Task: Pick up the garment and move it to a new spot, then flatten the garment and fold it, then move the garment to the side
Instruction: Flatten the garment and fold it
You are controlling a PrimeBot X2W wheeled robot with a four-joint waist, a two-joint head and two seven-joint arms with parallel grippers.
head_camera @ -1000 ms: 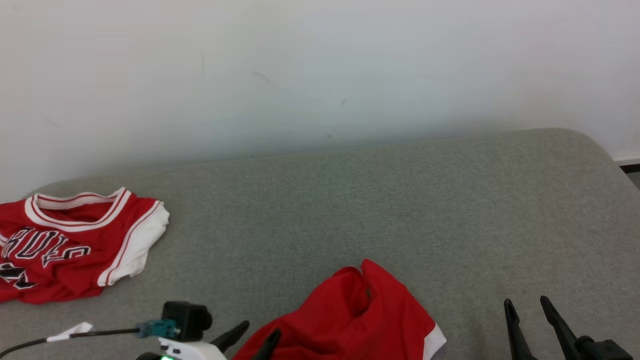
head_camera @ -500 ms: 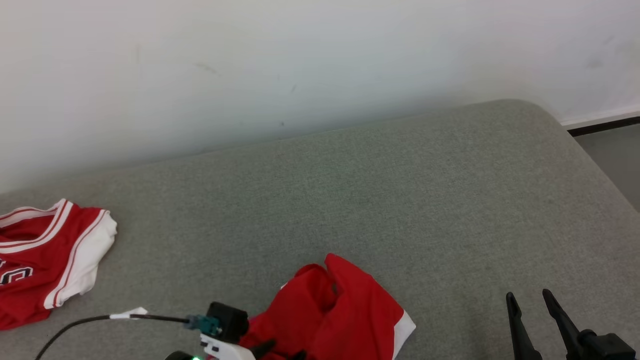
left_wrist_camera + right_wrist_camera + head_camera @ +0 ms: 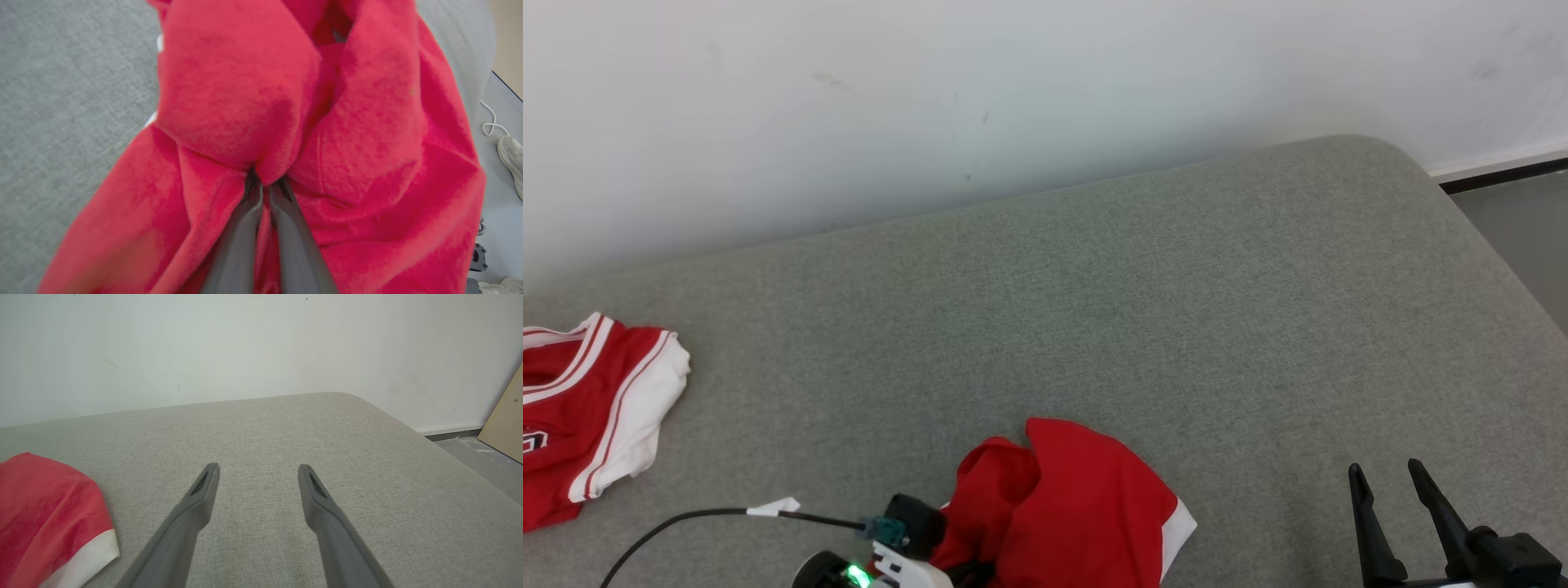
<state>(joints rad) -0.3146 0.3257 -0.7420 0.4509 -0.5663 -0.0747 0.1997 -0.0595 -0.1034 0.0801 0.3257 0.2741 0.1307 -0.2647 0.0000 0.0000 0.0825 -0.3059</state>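
The garment [image 3: 1078, 506] is a crumpled red piece with a white hem, lying on the grey cushion [image 3: 1094, 310] near its front edge. In the left wrist view my left gripper [image 3: 265, 185] is shut on a bunched fold of the red garment [image 3: 286, 122], and the cloth covers its fingertips. In the head view the left wrist housing [image 3: 907, 535] sits against the garment's left side. My right gripper [image 3: 1384, 478] stands open to the right of the garment with nothing between its fingers [image 3: 204, 490]. The garment's white hem [image 3: 81, 555] shows at the lower left of the right wrist view.
A second red jersey [image 3: 580, 433] with white trim lies at the cushion's left. A white wall [image 3: 1013, 98] runs behind. The cushion's right edge drops to the floor [image 3: 1519, 220]. A shoe [image 3: 510, 159] lies on the floor. A wooden board [image 3: 506, 420] leans at the right.
My left gripper pushed into the garment and shut on a fold of it. The head camera swung right, so the second jersey slid towards the left edge. The right gripper stayed open.
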